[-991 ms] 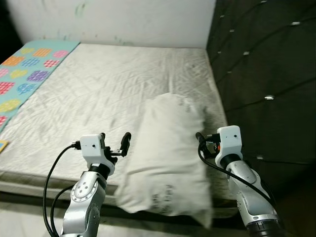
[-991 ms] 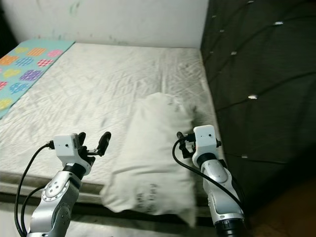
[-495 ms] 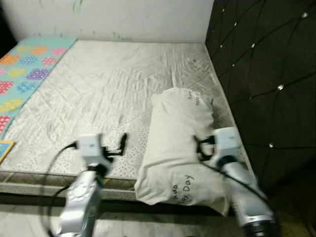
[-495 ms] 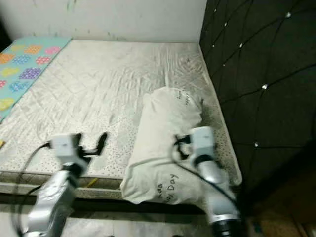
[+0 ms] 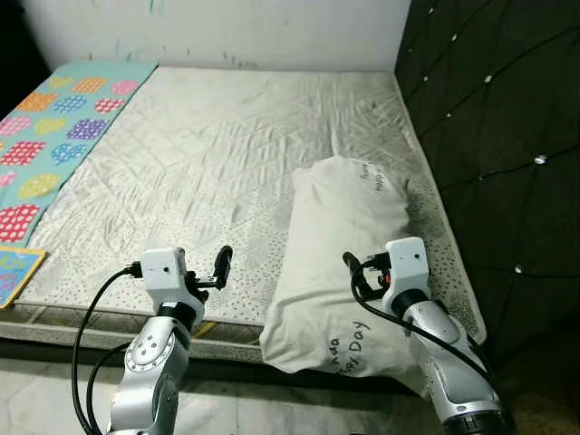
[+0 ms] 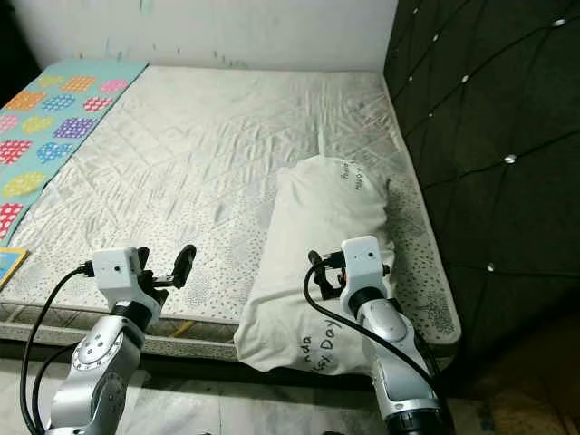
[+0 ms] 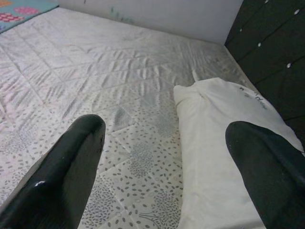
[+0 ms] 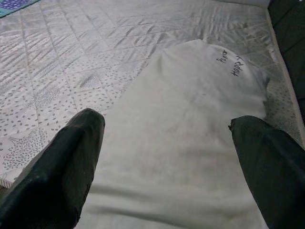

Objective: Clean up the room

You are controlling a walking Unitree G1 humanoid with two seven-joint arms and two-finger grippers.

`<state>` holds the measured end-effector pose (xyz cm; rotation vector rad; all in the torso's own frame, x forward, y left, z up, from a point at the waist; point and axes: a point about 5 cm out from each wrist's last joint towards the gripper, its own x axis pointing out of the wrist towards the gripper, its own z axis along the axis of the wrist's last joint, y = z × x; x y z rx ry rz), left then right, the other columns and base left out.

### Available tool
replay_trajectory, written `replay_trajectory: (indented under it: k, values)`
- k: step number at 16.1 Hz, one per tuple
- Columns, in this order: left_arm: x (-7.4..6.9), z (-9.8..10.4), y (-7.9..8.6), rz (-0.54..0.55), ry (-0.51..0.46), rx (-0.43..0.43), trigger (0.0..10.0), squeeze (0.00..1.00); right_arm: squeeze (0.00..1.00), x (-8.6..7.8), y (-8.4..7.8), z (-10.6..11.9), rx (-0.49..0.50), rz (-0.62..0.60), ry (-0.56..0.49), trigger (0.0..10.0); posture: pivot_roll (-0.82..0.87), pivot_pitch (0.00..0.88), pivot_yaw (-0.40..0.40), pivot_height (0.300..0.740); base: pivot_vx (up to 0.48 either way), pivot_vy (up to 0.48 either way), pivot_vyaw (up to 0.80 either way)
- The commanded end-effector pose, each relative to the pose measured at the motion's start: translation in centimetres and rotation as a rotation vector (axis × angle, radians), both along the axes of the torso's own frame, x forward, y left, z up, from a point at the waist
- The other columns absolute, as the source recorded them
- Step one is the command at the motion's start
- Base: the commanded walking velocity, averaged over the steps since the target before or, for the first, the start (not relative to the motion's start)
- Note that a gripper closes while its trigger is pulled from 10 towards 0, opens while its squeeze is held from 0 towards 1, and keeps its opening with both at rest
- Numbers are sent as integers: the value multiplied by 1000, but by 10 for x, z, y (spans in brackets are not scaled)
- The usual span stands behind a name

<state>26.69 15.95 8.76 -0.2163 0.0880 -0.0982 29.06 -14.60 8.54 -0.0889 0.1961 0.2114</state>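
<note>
A white pillow (image 5: 349, 245) with handwriting on it lies lengthwise on the right side of the bed (image 5: 208, 154), its near end hanging over the front edge. My right gripper (image 5: 352, 272) is open just above the pillow's (image 8: 190, 109) near half. My left gripper (image 5: 222, 263) is open over the bare mattress, to the left of the pillow (image 7: 214, 157) and apart from it. Neither gripper has anything between its fingers.
A black tufted headboard (image 5: 489, 136) runs along the bed's right side and a white wall stands at the back. A colourful spotted blanket (image 5: 54, 136) covers the bed's far left. A small colourful flat item (image 5: 9, 267) lies at the left edge. Pale floor (image 5: 54, 381) lies below the bed.
The camera has shifted, so the whole scene sits differently. The pillow still rests in the same place on the bed and hangs about as much over the front edge. Both grippers stay open.
</note>
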Motion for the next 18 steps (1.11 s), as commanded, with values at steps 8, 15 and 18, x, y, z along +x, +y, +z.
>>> replay_trajectory:
  k: [8,15,18]
  values:
    - [-1,0,2,11,6,18,10000,0,0,-1,4,4,12,30,-5,10000,-129,89,31,711,0,0,0]
    - [-4,4,0,-15,-17,2,10000,0,0,-2,5,4,9,38,-6,10000,-130,111,26,711,74,0,0]
    - [-4,4,-1,-24,-18,4,10000,0,0,-2,5,5,9,37,-6,10000,-130,111,26,711,323,0,0]
